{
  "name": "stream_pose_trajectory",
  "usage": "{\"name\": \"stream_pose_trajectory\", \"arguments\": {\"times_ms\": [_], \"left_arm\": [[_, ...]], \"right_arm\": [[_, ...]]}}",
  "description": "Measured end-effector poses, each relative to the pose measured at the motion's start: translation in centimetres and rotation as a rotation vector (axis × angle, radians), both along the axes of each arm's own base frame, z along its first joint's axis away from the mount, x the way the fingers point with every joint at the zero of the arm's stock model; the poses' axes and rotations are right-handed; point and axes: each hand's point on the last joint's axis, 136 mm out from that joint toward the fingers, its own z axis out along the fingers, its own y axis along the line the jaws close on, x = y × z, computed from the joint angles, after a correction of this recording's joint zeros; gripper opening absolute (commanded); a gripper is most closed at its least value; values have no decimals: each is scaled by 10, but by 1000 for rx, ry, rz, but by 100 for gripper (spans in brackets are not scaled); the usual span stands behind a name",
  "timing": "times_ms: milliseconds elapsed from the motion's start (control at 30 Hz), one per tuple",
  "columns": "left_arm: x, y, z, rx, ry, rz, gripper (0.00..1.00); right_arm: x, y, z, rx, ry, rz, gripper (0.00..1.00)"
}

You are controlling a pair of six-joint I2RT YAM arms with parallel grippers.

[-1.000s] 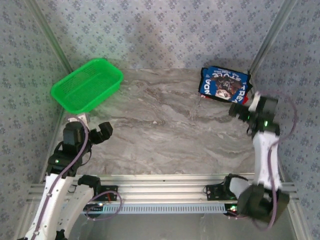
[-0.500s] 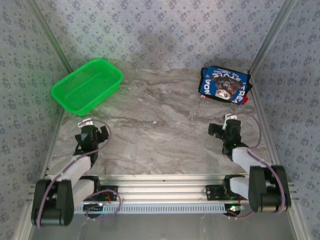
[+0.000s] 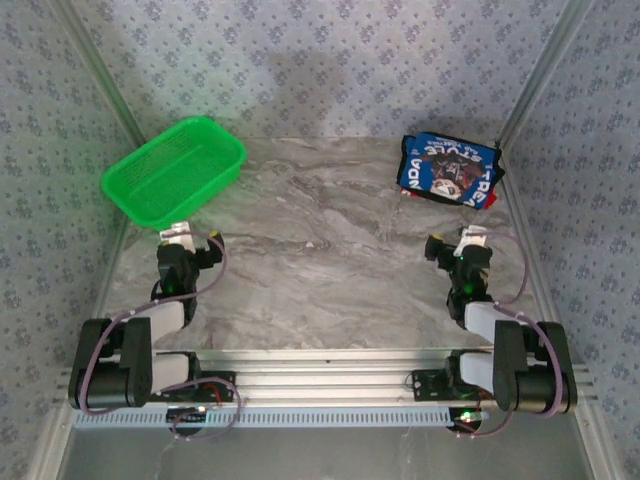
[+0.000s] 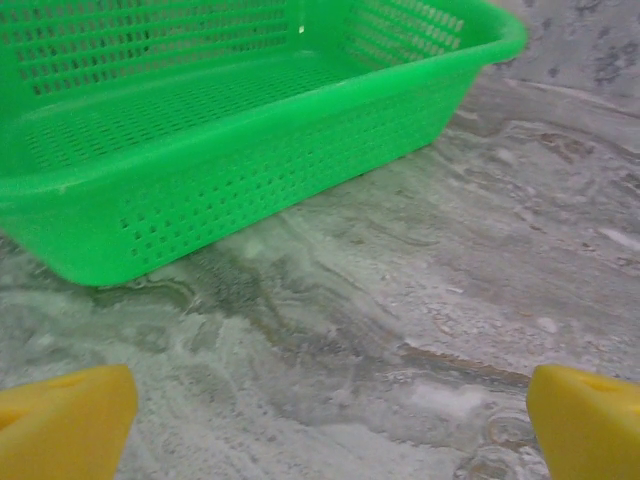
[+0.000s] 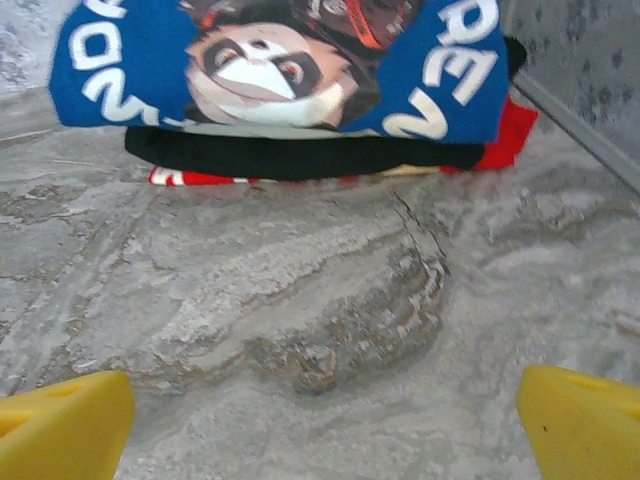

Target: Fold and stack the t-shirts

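The t-shirts (image 3: 450,172) lie folded in a stack, blue over dark over red, at the far right corner of the counter (image 3: 320,250), and with both arms' jaws wide and empty near their bases, the job looks finished.

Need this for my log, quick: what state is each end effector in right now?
Left end effector: open, holding nothing.
Right end effector: open, holding nothing.
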Motion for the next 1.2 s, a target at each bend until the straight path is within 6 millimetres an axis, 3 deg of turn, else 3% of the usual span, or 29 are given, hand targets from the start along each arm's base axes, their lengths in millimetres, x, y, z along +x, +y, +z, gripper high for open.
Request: {"name": "stream_pose_trajectory", "arguments": {"times_ms": [200, 333, 500, 600, 833, 1200], "left_arm": [[0, -1, 3, 9, -16, -17, 100], [4, 13, 5, 37, -41, 22, 100], [14, 17, -27, 47, 27, 1, 100], [22, 14, -45, 45, 88, -21, 100], [44, 13, -23, 41, 38, -42, 100], [43, 13, -28, 36, 62, -45, 100]], "right_arm": [[9, -17, -2, -18, 7, -40, 100], [26, -13, -3, -29, 6, 8, 100], [34, -2, -35, -42, 93, 52, 100], [37, 1, -36, -56, 104, 59, 100], [44, 7, -27, -100, 84, 65, 100], [48, 10, -24, -97, 79, 99, 100]]}}
